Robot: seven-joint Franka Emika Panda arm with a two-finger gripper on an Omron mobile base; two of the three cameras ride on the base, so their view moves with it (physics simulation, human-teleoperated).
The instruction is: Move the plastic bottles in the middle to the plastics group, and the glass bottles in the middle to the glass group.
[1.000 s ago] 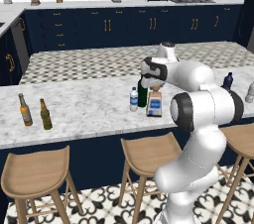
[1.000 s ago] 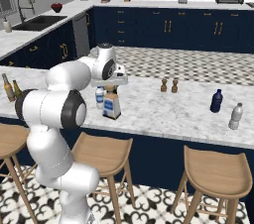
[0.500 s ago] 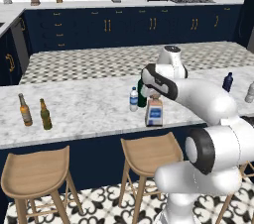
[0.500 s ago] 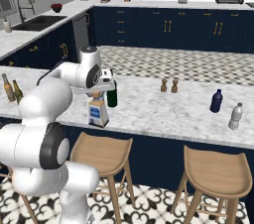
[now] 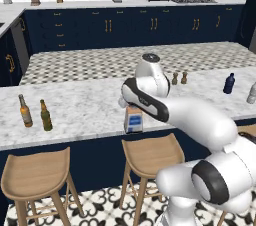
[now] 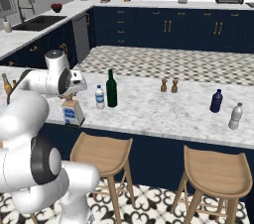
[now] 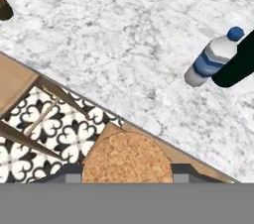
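My gripper (image 5: 131, 106) (image 6: 70, 98) is shut on the neck of the squat square glass bottle (image 5: 133, 120) (image 6: 73, 114), held by the counter's front edge; its tan stopper (image 7: 127, 158) shows between the fingers. The small water bottle (image 6: 100, 97) (image 7: 211, 59) and the dark green wine bottle (image 6: 112, 89) (image 7: 238, 62) stand mid-counter, to the right of the gripper. The glass group, an amber beer bottle (image 5: 24, 111) and an olive one (image 5: 46, 116), stands far left. The plastics group, a navy bottle (image 5: 229, 83) (image 6: 216, 101) and a pale grey bottle (image 5: 252, 93) (image 6: 235, 116), stands far right.
Two small brown shakers (image 5: 179, 78) (image 6: 169, 85) stand behind the middle of the marble counter (image 5: 85, 105). Wooden stools (image 5: 35, 175) (image 5: 150, 152) (image 6: 101, 151) (image 6: 216, 173) line the counter's front. A sink (image 6: 37, 20) lies on the far left counter.
The arm has carried the square bottle away from the wine and water bottles, leftward and toward the counter's front edge. The other bottles have stayed put.
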